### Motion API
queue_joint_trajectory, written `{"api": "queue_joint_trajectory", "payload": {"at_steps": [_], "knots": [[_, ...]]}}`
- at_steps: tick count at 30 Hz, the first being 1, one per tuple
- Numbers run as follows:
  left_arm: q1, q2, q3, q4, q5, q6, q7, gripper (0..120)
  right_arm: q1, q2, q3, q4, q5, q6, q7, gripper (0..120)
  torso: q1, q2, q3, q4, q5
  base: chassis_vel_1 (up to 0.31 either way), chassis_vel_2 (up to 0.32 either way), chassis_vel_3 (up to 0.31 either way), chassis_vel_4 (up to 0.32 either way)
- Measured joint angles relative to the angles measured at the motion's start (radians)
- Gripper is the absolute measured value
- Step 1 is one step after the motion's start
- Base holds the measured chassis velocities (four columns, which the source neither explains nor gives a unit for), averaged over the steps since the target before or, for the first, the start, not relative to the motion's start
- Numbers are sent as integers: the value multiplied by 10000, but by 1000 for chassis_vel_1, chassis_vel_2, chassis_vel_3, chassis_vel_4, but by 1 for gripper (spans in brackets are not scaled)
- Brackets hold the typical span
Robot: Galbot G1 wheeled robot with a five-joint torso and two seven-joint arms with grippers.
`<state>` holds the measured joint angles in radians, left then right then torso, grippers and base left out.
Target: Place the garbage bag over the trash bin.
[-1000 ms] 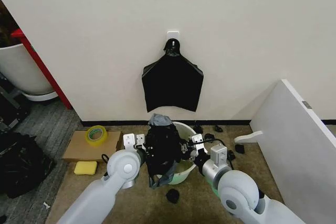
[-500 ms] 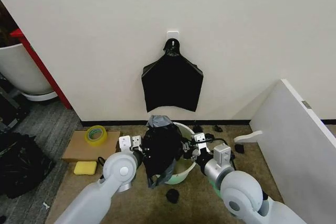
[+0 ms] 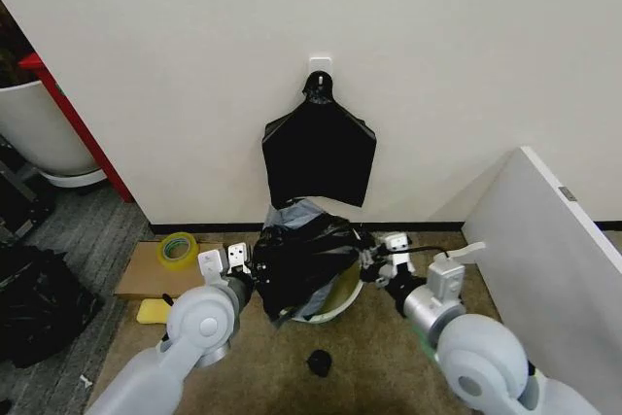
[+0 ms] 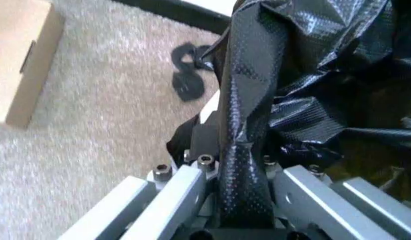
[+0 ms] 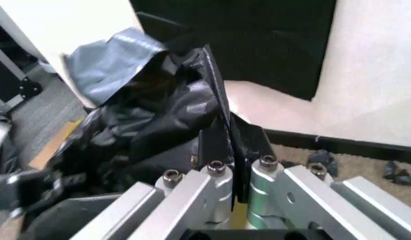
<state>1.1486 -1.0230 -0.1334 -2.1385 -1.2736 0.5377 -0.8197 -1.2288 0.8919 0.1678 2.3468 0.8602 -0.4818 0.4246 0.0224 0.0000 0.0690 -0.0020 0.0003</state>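
left claw (image 3: 255,274) clamped, extended forward | right claw (image 3: 370,261) clamped, extended forward

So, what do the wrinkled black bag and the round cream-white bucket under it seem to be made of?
The wrinkled black garbage bag looks like thin glossy plastic film: it crinkles and catches light. The round cream-white trash bin seems smooth moulded plastic, though little of it shows.

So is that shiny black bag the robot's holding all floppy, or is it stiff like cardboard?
Probably very floppy: the garbage bag sags in crinkly folds between the left gripper and right gripper, draping over the trash bin. It looks thin and light, since it bunches into a narrow twist where the fingers pinch it. Its glossy surface might be a bit slippery.
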Motion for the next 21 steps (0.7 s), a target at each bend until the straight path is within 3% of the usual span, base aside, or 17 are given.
{"api": "queue_joint_trajectory", "payload": {"at_steps": [13, 21], "knots": [[1354, 102, -1509, -757, 84, -999, 186, 0, -477, -672, 409, 138, 166, -207, 214, 0, -2, 0, -2, -7, -1, 0, 0, 0, 0], [2001, 294, -1985, -1415, 69, -941, 690, 0, 35, -637, 282, -413, 383, -202, 164, 0, -1, 0, -1, -3, -1, 0, 0, 0, 0]]}}
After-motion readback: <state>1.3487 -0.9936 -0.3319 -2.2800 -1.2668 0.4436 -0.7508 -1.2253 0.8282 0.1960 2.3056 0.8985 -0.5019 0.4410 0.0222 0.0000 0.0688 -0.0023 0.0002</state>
